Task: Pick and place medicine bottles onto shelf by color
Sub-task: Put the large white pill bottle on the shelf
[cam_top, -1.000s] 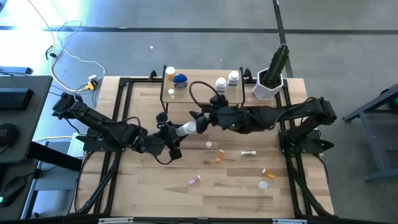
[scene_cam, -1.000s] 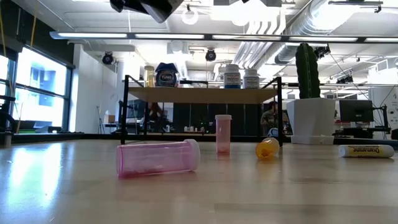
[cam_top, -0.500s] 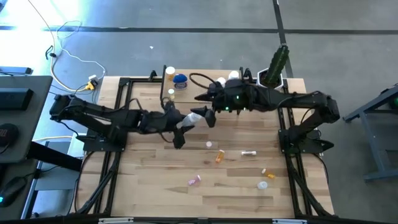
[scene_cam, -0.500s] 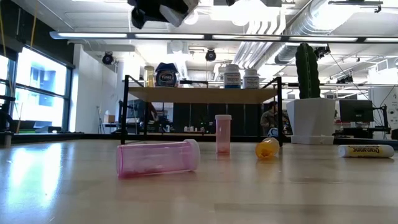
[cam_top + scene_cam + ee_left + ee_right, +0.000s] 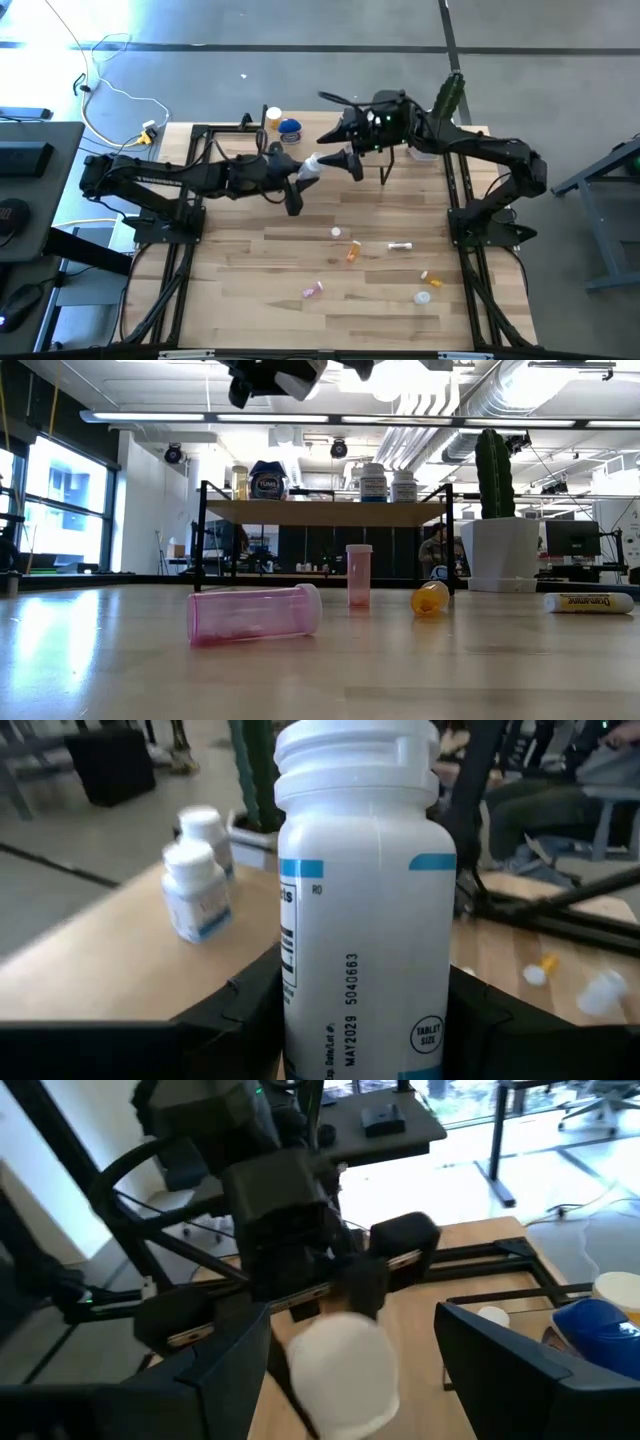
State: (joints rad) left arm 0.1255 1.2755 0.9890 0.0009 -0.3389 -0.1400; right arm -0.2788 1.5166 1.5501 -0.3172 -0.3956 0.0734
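White plastic medicine bottle with a blue label band sits clenched in the left gripper, raised just before the wooden shelf. Right gripper gapes beside it. Set it upright beside the shelf's white bottles.

Setting: an open workshop with a grey concrete floor.
A tall window lights the left side of the room; long ceiling lamps and exposed ducts run overhead. A dark desk stands beside the wooden table, with a white cable across the floor.
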